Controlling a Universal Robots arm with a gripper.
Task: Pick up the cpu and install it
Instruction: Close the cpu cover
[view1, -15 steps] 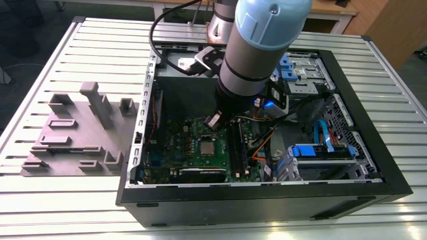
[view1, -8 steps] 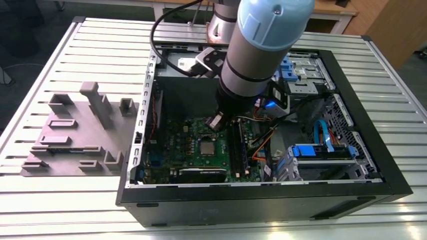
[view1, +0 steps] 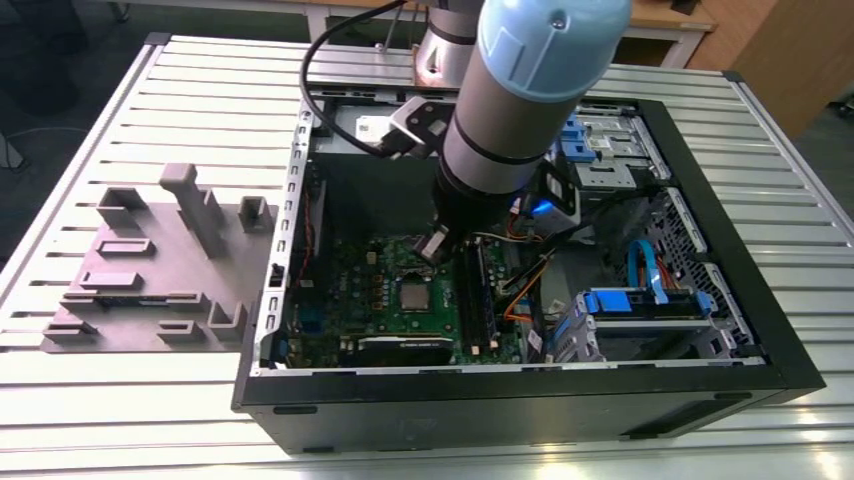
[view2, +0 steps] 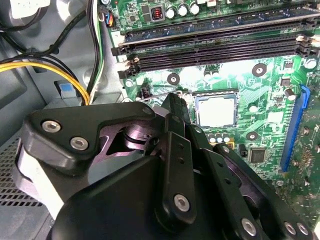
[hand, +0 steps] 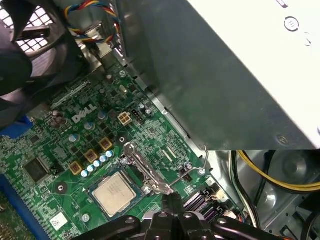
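- One gripper (view1: 434, 246), jaws pressed together with nothing seen between them. Its fingertips (hand: 172, 197) end just beside one silver socket frame (hand: 142, 167).
- One cpu (view1: 416, 296) lies flat in its socket on the green board (view2: 260, 105). In the exterior view it is at 6 o'clock from the gripper, apart from the fingers.
- Four long memory slots (view2: 215, 47) lie at 3 o'clock of the cpu, with bare board between.
- One grey box (hand: 225, 75) has its edge running near the frame.
- One open case (view1: 534, 405) walls the board on every side.
- One grey block (view1: 147, 270) stands on the table (view1: 134, 420), at 9 o'clock and close beside the case.
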